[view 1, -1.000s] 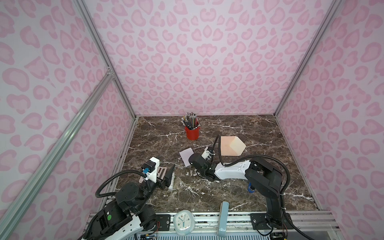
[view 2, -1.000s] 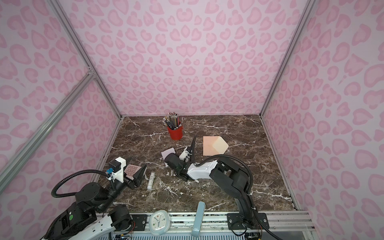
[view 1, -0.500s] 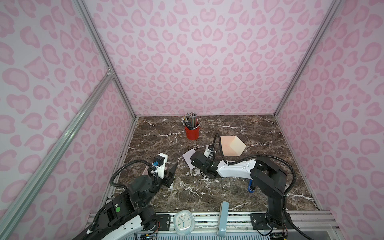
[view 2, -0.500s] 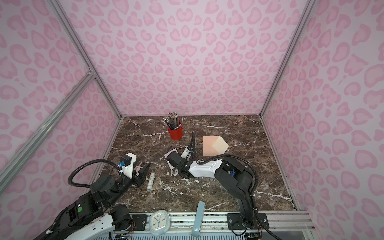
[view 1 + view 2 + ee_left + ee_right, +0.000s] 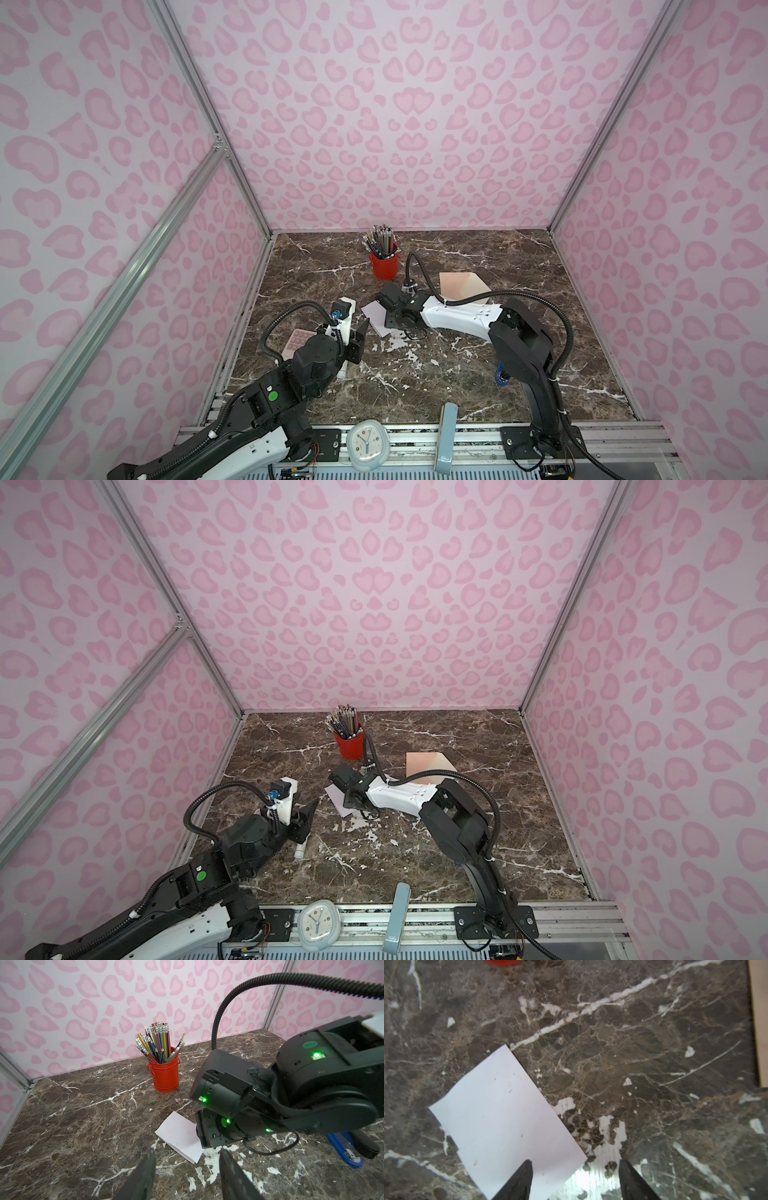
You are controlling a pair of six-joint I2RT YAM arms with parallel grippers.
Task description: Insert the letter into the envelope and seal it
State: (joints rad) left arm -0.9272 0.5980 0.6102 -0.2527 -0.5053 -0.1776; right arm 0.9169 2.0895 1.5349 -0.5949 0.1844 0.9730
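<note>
My right gripper (image 5: 575, 1169) hangs w/ both black fingertips (image 5: 525, 1176) spread apart over the dark brown, white-veined marble tabletop (image 5: 623, 1047). One tip overlaps the thin white rectangular paper letter (image 5: 508, 1115) (can't tell if it touches), the other is over bare marble just beside the sheet's corner. Letter lies slanted w/ a few dark specks, and at the frame's edges I see a strip of the pale peach paper envelope (image 5: 758, 1022), well apart from it, & a sliver of a red round container (image 5: 502, 961).
</note>
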